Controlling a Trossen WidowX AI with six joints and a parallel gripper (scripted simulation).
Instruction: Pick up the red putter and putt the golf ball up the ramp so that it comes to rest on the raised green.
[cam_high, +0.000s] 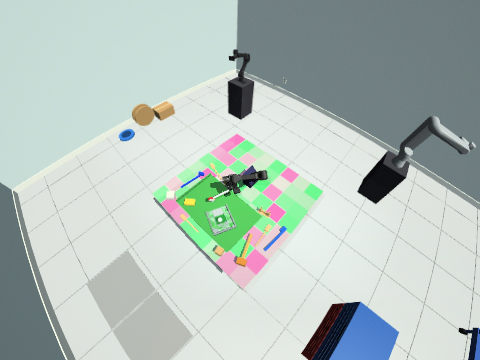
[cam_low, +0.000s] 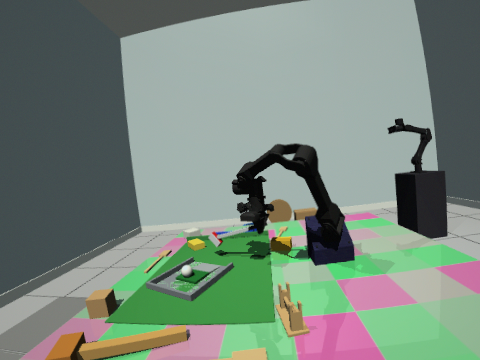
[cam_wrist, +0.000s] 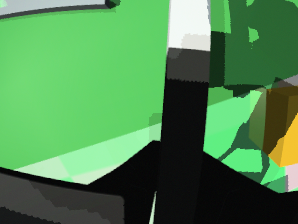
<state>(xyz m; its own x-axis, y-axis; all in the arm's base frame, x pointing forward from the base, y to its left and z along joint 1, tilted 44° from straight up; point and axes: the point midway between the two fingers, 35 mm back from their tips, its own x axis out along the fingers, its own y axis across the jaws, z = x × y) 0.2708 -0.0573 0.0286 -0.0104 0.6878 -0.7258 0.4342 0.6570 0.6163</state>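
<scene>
The gripper (cam_high: 231, 190) (cam_low: 260, 229) (cam_wrist: 183, 167) is shut on the putter and hangs over the back part of the green mat. The putter (cam_high: 220, 195) (cam_low: 231, 234) (cam_wrist: 189, 25) has a white shaft, a dark grip end and a red head that points toward the left in the exterior view. Its head seems to be slightly above the mat. The golf ball (cam_high: 220, 219) (cam_low: 187, 271) is white and sits on the small raised green (cam_low: 201, 276), inside the grey-walled frame (cam_low: 169, 291), away from the putter head. The wrist view does not show the ball or the putter head.
A yellow block (cam_high: 189, 202) (cam_low: 196, 244) lies left of the putter head. An amber block (cam_low: 281, 244) (cam_wrist: 282, 125) is near the arm's base. A wooden rack (cam_low: 292, 312), a wooden cube (cam_low: 101, 303), a wooden mallet (cam_low: 132, 342) and a blue stick (cam_high: 275, 239) lie around the green mat (cam_low: 240, 305).
</scene>
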